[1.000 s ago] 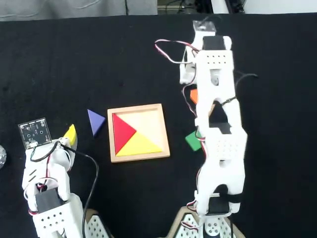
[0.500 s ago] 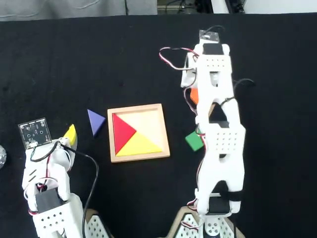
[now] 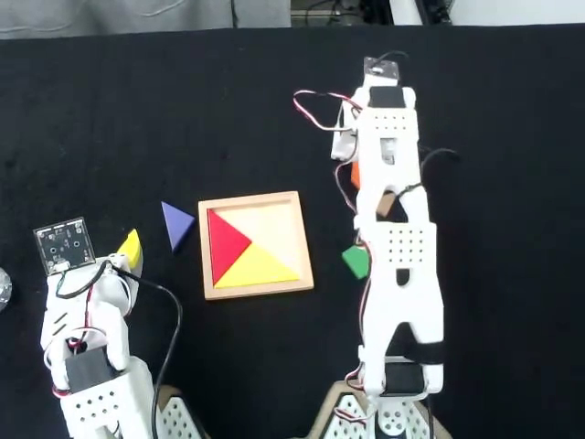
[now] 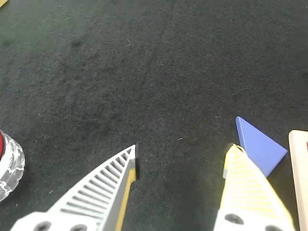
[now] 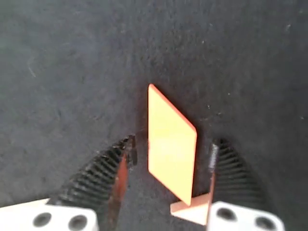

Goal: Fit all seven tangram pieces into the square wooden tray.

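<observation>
The square wooden tray [image 3: 256, 288] lies mid-table with a red triangle [image 3: 225, 241] and a yellow triangle [image 3: 258, 266] inside it. A blue triangle [image 3: 175, 223] rests just left of the tray. It also lies beyond the yellow fingertip [image 4: 235, 156] of my left gripper [image 4: 182, 155], which is open over bare cloth. An orange parallelogram [image 5: 171, 144] lies flat between the fingers of my right gripper [image 5: 171, 150], which is open with a gap on each side. A green piece [image 3: 354, 262] pokes out from under the right arm [image 3: 398, 265].
The black cloth covers the whole table. A small red and white round object [image 4: 7, 161] sits at the table's left edge near the left arm [image 3: 87, 338]. The tray's edge [image 4: 299, 159] shows beside the blue triangle. Cables [image 3: 315, 96] loop beside the right arm's wrist.
The right arm has swung a little to the left and straightened, now covering more of the green piece. The left arm and the pieces have not moved.
</observation>
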Controlling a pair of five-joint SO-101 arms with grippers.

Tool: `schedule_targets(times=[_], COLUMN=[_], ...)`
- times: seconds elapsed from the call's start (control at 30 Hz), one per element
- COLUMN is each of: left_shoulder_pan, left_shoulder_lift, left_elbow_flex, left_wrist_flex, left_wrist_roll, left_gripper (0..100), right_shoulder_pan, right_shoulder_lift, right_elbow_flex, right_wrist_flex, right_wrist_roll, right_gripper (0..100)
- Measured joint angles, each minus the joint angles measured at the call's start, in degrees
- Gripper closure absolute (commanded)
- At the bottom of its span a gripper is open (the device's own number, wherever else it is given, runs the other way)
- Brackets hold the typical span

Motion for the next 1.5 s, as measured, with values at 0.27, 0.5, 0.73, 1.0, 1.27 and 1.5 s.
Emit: schedule_targets(times=[0.27, 0.5, 0.73, 1.0, 1.27, 1.5], left_shoulder_pan=[0.0, 0.0, 0.0, 0.0, 0.0, 0.0], left_shoulder_lift=[0.0, 0.0, 0.0, 0.0, 0.0, 0.0], left_elbow_flex=[0.0, 0.0, 0.0, 0.0, 0.1, 0.1], left_wrist_flex=[0.0, 0.0, 0.0, 0.0, 0.0, 0.0], left_wrist_roll=[0.0, 0.0, 0.0, 0.0, 0.0, 0.0], left_gripper=[71, 71, 71, 71, 71, 71], right_shoulder_pan=[0.3, 0.3, 0.3, 0.2, -2.9, -10.2], right_shoulder_lift=[3.1, 3.2, 3.2, -1.1, -24.6, -46.2], right_elbow_flex=[-5.8, -5.9, -5.9, -6.2, 17.1, 43.2], right_wrist_flex=[3.1, 3.6, 3.6, 5.7, 5.7, 0.0], right_wrist_roll=[0.0, 0.0, 0.0, 4.1, 5.3, 5.5], right_gripper=[80.8, 97.9, 98.3, 98.8, 98.8, 98.7])
